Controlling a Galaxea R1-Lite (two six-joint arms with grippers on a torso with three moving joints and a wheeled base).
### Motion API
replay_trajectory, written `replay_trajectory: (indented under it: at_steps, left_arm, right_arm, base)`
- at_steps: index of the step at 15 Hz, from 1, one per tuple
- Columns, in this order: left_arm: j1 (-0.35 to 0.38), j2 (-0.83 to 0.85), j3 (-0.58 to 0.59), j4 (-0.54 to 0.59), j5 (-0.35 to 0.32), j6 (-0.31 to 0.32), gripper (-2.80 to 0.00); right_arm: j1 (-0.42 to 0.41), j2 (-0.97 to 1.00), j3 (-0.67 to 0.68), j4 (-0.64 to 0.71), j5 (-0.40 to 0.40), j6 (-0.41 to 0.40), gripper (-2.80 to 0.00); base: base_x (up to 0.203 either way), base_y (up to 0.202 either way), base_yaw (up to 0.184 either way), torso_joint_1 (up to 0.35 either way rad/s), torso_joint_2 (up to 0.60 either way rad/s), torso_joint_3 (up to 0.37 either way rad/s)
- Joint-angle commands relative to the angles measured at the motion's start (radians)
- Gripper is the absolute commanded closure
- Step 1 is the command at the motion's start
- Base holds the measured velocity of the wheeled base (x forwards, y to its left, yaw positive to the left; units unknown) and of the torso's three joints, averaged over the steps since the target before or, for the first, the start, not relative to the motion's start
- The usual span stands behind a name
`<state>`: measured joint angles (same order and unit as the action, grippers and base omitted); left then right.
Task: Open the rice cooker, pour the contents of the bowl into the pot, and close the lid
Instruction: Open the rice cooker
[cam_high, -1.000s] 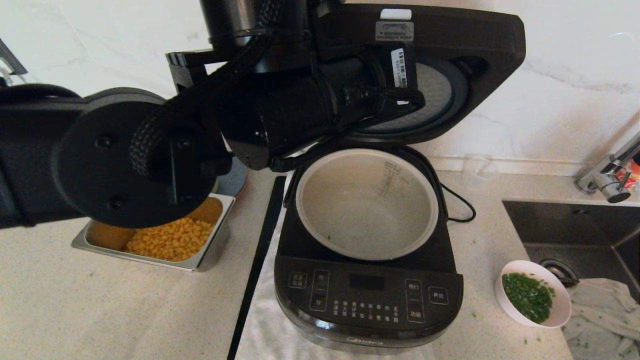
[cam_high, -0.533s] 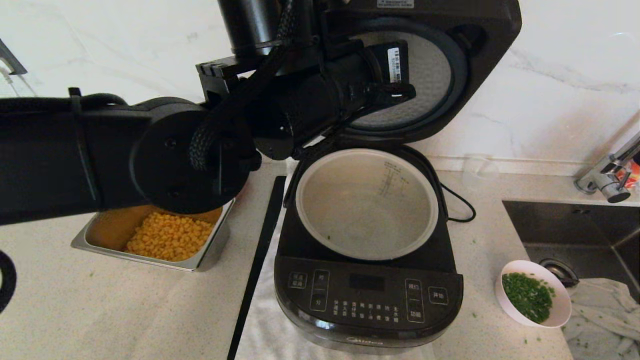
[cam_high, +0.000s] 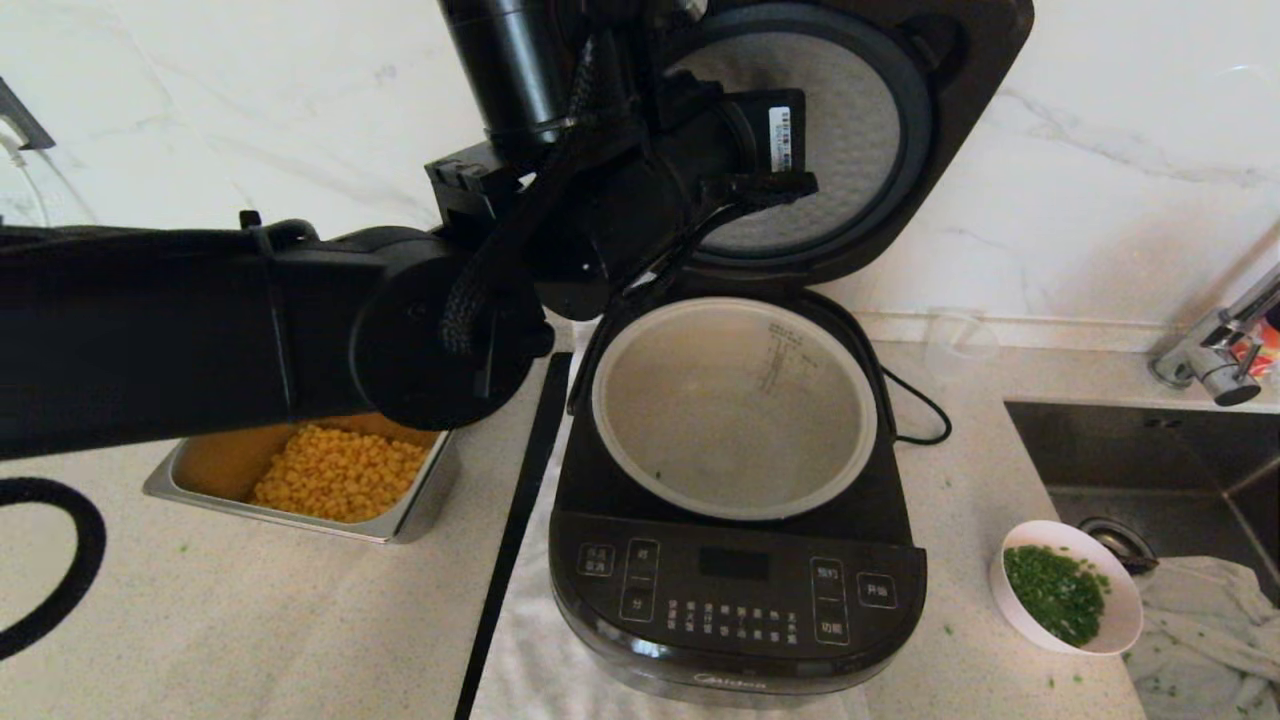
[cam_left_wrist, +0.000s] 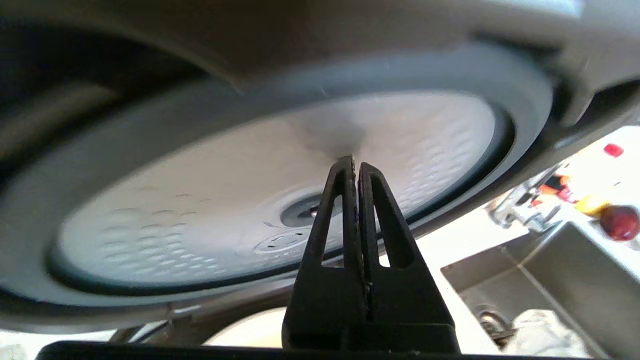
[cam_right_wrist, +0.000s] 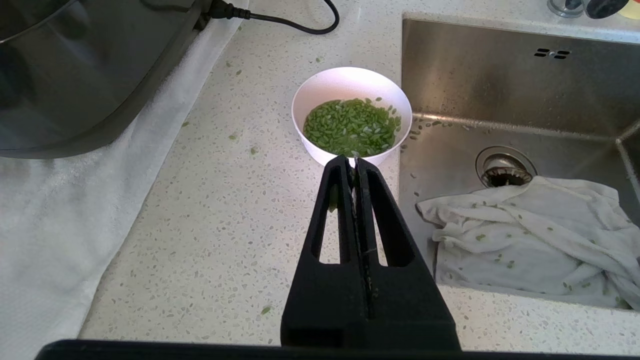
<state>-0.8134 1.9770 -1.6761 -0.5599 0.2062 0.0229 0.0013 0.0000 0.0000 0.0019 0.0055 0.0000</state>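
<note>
The black rice cooker (cam_high: 735, 590) stands open on the counter, its grey-beige pot (cam_high: 720, 430) nearly bare inside. The lid (cam_high: 965, 150) is tipped up at the back, dimpled silver disc facing forward. My left arm reaches across to it. In the left wrist view my left gripper (cam_left_wrist: 354, 161) is shut and empty, its tips against the lid's disc (cam_left_wrist: 210, 200). The pale bowl (cam_high: 1125, 610) holding the chopped green contents (cam_high: 1058, 592) sits right of the cooker beside the sink. My right gripper (cam_right_wrist: 354, 161) hovers shut and empty just short of the bowl (cam_right_wrist: 350, 82) and its contents (cam_right_wrist: 352, 127).
A steel tray (cam_high: 420, 515) of yellow corn (cam_high: 335, 480) sits left of the cooker. The sink (cam_high: 1140, 450) with a crumpled white cloth (cam_right_wrist: 530, 235) lies at the right, faucet (cam_high: 1215, 350) behind it. The power cord (cam_high: 920, 410) trails behind the cooker, which stands on a white towel (cam_high: 530, 660).
The lid has swung further up and back. My left arm has moved right and toward the wall with it. The bowl has not moved.
</note>
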Motion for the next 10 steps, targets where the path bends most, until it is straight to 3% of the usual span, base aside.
replay_trajectory:
  at_steps: [1,7,10]
  left_arm:
    - [0.000,0.025,-0.003,-0.015,0.001,0.009,0.00]
    - [-0.001,-0.062,0.024,0.007,0.029,-0.010,0.00]
    - [-0.002,-0.197,0.165,0.037,0.035,-0.039,0.00]
  right_arm:
    - [0.000,0.000,0.000,0.000,0.001,0.000,0.00]
    - [0.000,0.000,0.000,0.000,0.001,0.000,0.00]
    - [0.000,0.000,0.000,0.000,0.001,0.000,0.00]
  base:
    - [0.000,0.000,0.000,0.000,0.00,0.000]
    - [0.000,0.000,0.000,0.000,0.00,0.000]
    - [0.000,0.000,0.000,0.000,0.00,0.000]
